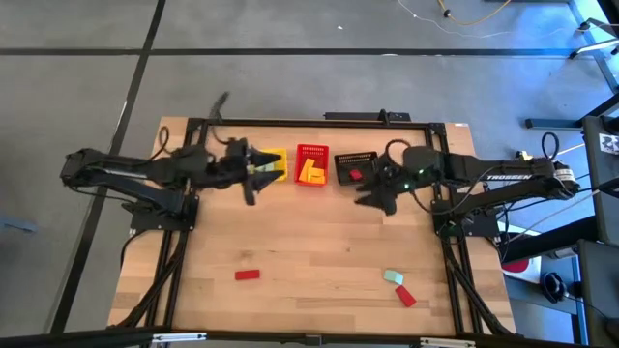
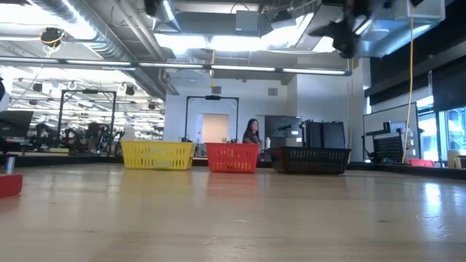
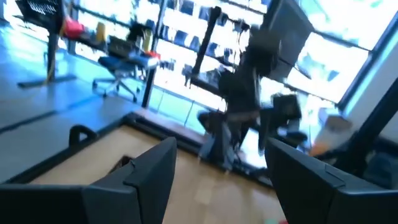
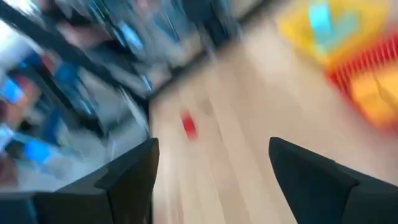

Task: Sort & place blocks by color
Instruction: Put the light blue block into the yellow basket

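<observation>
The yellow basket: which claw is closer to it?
Left. The left claw hangs right at the yellow basket, while the right claw is past the red basket, by the black basket.

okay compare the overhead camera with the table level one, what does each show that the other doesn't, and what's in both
Only the high view shows what lies in the baskets: yellow blocks in the red mesh basket, a red block in the black mesh basket. It also shows both open grippers, left and right, and a pale teal-green block touching a red one near the front edge.

Only the low view shows the room behind, with a person.

Both show the three baskets in a row, including the yellow mesh basket, and the wooden table.
</observation>
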You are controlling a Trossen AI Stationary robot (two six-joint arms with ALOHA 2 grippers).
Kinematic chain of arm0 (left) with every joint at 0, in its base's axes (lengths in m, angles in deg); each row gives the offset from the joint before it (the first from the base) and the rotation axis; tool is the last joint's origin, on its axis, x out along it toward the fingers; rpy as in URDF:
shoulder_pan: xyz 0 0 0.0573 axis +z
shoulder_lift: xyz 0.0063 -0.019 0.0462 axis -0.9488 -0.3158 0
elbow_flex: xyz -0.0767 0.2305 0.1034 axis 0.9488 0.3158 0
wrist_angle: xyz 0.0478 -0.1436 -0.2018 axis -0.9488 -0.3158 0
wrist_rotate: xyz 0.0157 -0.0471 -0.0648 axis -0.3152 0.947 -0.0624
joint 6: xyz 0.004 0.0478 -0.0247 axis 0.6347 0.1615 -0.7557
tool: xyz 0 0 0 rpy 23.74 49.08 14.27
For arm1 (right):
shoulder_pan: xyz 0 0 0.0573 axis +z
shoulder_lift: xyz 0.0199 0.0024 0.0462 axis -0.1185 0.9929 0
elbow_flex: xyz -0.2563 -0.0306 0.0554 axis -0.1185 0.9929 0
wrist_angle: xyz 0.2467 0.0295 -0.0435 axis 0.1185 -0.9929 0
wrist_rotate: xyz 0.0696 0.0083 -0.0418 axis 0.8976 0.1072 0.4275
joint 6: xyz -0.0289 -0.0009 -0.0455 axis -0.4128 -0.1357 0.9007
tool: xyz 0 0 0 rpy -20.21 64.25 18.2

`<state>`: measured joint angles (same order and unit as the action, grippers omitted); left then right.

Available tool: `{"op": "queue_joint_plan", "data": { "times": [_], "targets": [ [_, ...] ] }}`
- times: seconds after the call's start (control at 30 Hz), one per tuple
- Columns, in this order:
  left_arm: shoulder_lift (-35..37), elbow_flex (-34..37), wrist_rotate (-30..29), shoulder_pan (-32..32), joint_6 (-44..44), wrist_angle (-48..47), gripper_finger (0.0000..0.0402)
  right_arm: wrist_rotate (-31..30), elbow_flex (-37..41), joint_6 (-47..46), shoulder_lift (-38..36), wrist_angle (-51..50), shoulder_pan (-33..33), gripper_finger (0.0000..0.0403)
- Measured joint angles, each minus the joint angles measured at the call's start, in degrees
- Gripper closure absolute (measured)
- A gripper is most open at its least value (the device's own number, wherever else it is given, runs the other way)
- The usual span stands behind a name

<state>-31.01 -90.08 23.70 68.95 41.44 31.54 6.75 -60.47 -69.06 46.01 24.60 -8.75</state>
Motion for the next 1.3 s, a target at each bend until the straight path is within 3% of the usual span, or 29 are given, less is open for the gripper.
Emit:
{"op": "queue_joint_plan", "data": {
  "times": [0.17, 0.47, 0.73, 0.87, 0.97, 1.3],
  "targets": [
    [5.49, 1.68, -6.29, -2.31, 2.18, 0.02, 0.0166, -1.37, -9.68, 1.00, 6.62, -25.76, 8.16, 0.0098],
    [10.51, 1.70, -8.92, -0.86, 8.54, 0.08, 0.0168, -3.15, -12.29, -16.74, 19.80, -39.92, 27.73, 0.0098],
    [11.92, 1.70, -8.79, -0.63, 11.34, 0.05, 0.0169, -3.40, -12.29, -26.19, 31.43, -40.59, 33.90, 0.0098],
    [12.24, 1.70, -7.68, -0.63, 12.33, 0.19, 0.0169, -0.26, -12.29, -28.65, 36.72, -41.09, 35.13, 0.0098],
    [12.16, 1.70, -6.81, -0.63, 12.31, 0.03, 0.0169, 3.10, -12.29, -28.71, 40.32, -40.14, 35.78, 0.0098],
    [12.18, 1.70, -7.14, -0.63, 11.99, 1.06, 0.0169, 3.02, -12.29, -26.48, 46.90, -36.73, 36.63, 0.0098]
  ]
}}
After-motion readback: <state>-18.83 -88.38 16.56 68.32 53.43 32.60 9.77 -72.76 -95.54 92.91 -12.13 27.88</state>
